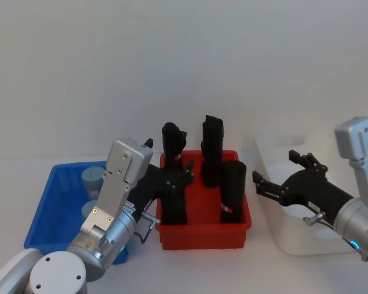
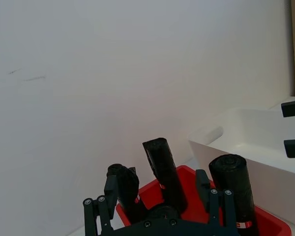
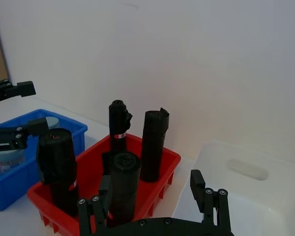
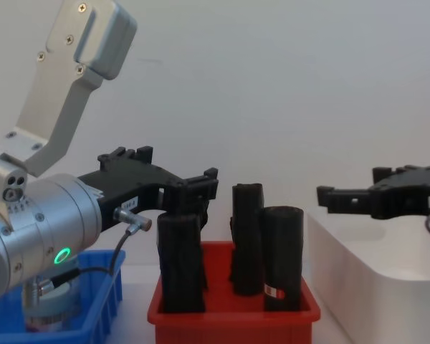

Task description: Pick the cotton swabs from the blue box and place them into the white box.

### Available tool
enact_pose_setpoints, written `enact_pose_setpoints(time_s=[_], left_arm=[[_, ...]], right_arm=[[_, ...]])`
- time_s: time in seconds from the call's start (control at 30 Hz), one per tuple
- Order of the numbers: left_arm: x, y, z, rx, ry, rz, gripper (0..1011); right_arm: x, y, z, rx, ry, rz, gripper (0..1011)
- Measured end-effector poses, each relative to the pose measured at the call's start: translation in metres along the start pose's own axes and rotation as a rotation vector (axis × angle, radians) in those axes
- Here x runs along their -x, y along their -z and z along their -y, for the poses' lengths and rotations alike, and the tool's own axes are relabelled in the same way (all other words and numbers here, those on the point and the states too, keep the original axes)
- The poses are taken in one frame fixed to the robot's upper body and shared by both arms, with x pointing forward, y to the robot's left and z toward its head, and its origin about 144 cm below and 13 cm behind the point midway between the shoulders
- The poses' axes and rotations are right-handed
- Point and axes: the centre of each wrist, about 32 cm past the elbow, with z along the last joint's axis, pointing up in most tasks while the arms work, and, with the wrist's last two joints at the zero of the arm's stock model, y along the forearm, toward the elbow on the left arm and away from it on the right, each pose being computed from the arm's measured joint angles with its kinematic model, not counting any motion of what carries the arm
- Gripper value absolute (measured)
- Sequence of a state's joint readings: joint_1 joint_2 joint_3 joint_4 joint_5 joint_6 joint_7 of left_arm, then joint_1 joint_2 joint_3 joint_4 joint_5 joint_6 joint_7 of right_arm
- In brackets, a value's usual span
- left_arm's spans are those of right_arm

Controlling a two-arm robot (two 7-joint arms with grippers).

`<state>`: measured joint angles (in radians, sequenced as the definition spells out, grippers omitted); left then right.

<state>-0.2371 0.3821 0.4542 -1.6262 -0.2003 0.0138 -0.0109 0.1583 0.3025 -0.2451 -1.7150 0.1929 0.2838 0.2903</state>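
The cotton swabs (image 1: 92, 177) are sitting in the blue box (image 1: 46, 205), below and left of the left gripper (image 4: 179, 175). They are looking light, rigid and probably slick-walled, so pinching across the round body under the lid is seeming safest. That gripper is hanging spread and empty over the red bin (image 1: 202, 236), while the right gripper (image 1: 276, 170) is hovering, also spread and empty, above the white box (image 1: 294, 236)

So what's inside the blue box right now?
Two cotton swabs stand in the blue box, on its right side. The left arm covers part of the nearer one and the box's near right corner, so anything there is hidden.
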Motion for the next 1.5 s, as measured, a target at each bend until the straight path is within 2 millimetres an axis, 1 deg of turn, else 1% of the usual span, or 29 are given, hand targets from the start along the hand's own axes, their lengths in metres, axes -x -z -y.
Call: enact_pose_setpoints(time_s=[0.4,0.77,1.5], left_arm=[[0.0,0.0,0.0,0.0,0.0,0.0,1000],[0.0,0.0,0.0,0.0,0.0,0.0,1000],[0.0,0.0,0.0,0.0,0.0,0.0,999]], right_arm=[[0.011,-0.006,-0.02,0.063,-0.009,0.024,1002],[0.022,-0.012,-0.04,0.114,-0.005,0.001,1002],[0.043,-0.013,-0.076,0.209,0.005,-0.055,1002]])
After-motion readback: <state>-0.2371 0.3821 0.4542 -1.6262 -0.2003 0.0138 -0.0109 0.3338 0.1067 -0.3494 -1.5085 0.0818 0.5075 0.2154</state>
